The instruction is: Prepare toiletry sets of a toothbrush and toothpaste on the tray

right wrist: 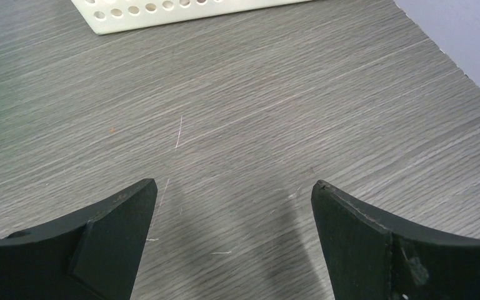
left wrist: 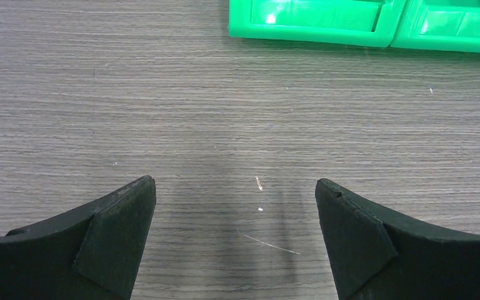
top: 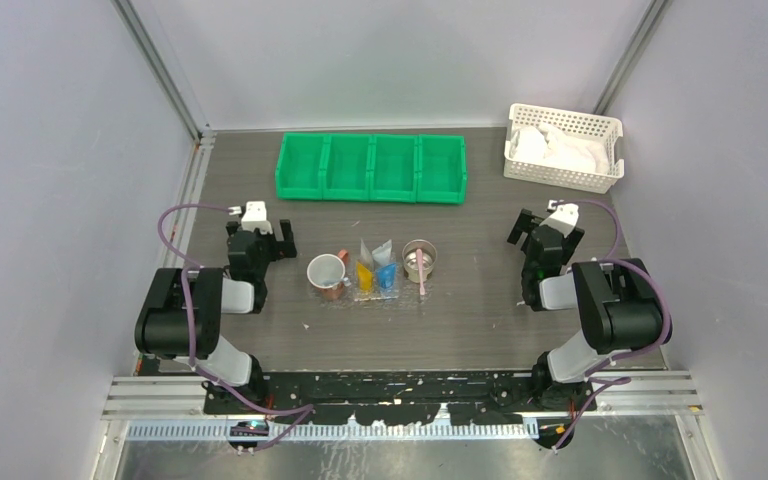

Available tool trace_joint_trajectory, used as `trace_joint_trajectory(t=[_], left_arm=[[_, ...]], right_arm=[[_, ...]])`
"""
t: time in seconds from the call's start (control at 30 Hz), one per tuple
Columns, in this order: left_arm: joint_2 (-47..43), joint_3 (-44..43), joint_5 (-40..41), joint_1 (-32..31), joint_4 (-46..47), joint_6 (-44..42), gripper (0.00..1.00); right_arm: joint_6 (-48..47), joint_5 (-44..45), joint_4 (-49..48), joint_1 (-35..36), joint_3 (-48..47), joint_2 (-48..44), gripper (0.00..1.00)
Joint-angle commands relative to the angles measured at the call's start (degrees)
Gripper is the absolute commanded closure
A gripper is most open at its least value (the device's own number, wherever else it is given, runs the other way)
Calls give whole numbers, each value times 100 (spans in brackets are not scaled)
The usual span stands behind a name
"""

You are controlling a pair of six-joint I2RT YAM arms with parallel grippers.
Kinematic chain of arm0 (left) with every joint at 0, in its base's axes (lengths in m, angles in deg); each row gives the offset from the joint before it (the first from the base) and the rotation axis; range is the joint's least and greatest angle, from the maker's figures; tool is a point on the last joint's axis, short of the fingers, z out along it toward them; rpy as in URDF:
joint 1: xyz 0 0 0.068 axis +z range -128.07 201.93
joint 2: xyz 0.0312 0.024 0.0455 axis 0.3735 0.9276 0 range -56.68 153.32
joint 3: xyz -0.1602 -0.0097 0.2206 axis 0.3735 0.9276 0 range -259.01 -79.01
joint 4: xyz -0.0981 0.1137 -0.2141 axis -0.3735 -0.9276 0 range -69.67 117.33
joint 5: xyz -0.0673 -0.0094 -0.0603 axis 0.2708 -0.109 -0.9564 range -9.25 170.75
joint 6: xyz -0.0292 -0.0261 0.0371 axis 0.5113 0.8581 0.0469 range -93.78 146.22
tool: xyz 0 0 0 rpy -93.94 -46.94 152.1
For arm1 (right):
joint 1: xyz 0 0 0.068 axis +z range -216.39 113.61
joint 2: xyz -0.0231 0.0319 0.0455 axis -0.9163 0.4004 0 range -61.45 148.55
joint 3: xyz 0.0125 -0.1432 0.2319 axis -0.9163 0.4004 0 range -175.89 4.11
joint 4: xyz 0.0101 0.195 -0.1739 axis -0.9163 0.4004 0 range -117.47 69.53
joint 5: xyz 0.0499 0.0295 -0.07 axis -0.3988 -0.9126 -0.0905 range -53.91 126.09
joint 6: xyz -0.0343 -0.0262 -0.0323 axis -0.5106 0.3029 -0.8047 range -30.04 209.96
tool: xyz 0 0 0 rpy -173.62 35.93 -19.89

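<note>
In the top view, a yellow-orange toothpaste (top: 365, 272) and a blue toothpaste (top: 387, 274) lie side by side on the see-through tray (top: 374, 296) at the table's middle. A pale pink toothbrush (top: 421, 272) sticks out of a grey cup (top: 420, 256) just right of the tray. My left gripper (top: 260, 228) stands open to the left of these things, and my right gripper (top: 548, 224) stands open to their right. Each wrist view shows only bare wood between the left gripper (left wrist: 235, 187) fingers and the right gripper (right wrist: 234, 187) fingers.
A white cup with a copper handle (top: 327, 272) sits left of the tray. A green four-compartment bin (top: 371, 167) (left wrist: 312, 22) stands at the back. A white lattice basket (top: 563, 147) (right wrist: 162, 9) with white cloth stands at the back right.
</note>
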Motion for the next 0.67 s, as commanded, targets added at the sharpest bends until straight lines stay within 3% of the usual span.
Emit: trace_joint_trajectory(t=[0.0,0.13,0.33,0.63], left_arm=[[-37,-123,22,36,163,-30,0],[-39,-234,-482,36,-60,-197,0],[-25,-72,125,36,281,15,0],[-22,-233,-429,36,-42,-185,0]], right_arm=[[19,-37,-349,-10,-44,1,0],[19,-40,-366,-12,-33,-8,1],[10,-58,-358,-8,-41,-1,0],[-167,-620,-305,-15,-42,-26,0]])
